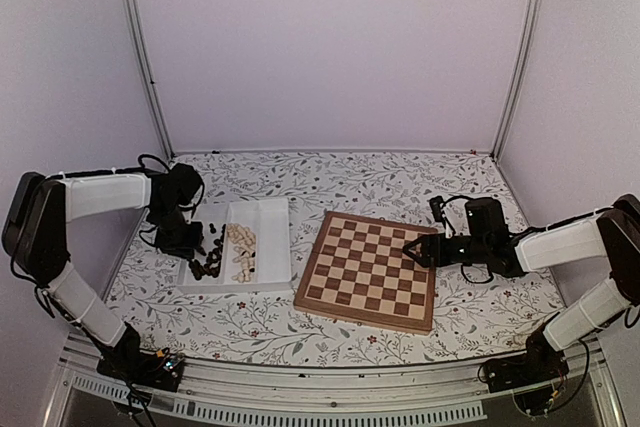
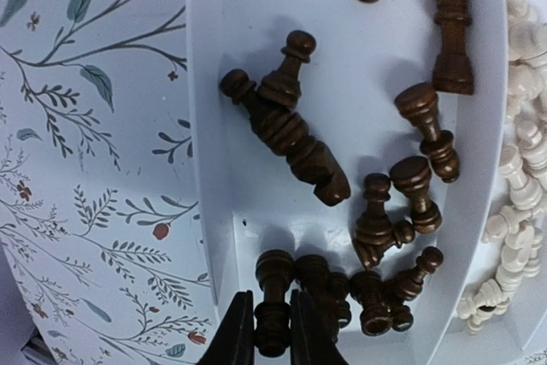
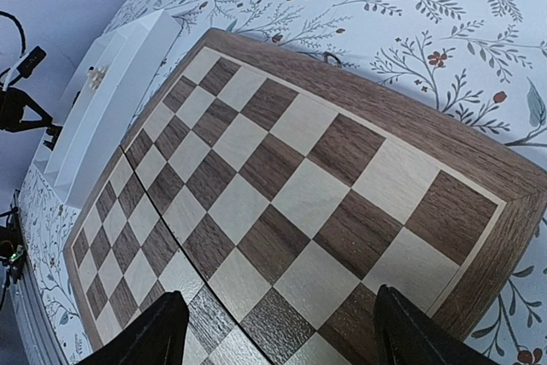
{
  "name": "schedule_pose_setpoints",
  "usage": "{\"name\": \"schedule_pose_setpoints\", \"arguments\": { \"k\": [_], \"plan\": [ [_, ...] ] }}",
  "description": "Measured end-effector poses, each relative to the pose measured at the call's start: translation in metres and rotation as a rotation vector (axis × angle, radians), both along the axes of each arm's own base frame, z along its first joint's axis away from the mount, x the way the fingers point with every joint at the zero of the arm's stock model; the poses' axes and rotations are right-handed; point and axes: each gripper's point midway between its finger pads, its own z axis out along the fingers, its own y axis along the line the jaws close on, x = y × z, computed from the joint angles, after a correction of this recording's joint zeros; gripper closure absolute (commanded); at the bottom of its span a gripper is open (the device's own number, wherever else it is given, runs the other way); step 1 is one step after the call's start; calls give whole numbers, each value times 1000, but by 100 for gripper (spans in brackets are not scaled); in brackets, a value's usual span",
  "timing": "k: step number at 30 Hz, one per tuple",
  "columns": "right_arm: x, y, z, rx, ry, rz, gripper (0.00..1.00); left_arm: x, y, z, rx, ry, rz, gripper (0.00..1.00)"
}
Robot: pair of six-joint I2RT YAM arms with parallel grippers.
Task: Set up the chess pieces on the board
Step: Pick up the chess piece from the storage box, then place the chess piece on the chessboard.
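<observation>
The chessboard lies bare at the table's middle right; it also fills the right wrist view. The dark chess pieces lie jumbled in the left compartment of the white tray, the pale pieces in the middle one. My left gripper is down in the tray, its jaws closed on the head of a dark pawn lying at the tray's near left corner. My right gripper is open and empty, hovering over the board's right edge.
The tablecloth has a leaf-and-flower print. The tray's left wall stands right beside the left gripper. Metal frame posts rise at the back corners.
</observation>
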Motion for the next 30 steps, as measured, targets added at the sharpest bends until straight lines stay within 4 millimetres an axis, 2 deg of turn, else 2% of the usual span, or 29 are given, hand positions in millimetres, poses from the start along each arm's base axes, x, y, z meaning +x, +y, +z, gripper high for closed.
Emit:
{"name": "schedule_pose_setpoints", "arguments": {
  "k": [3,6,10,12,16,20,24,27,30],
  "plan": [
    [1,1,1,2,-1,2,23,6,-1,15,1,-23,-4,92],
    [4,2,8,6,-10,2,23,19,-4,46,-11,-97,-11,94],
    [7,3,30,3,-36,3,22,40,-17,97,-40,-228,-44,96],
    [10,2,47,-4,-69,-4,22,47,-34,117,-55,-277,-92,98],
    [13,-10,77,-33,-147,-49,20,43,-93,140,-119,-329,-265,99],
    [11,-29,86,-78,-191,-123,19,22,-174,144,-212,-328,-498,100],
    [5,-47,78,-128,-187,-188,19,-5,-251,135,-264,-296,-725,100],
    [-1,-56,77,-139,-192,-217,19,-28,-294,119,-271,-256,-868,100],
    [-3,-61,82,-131,-222,-236,18,-47,-325,101,-265,-215,-973,100]
  ]
}}
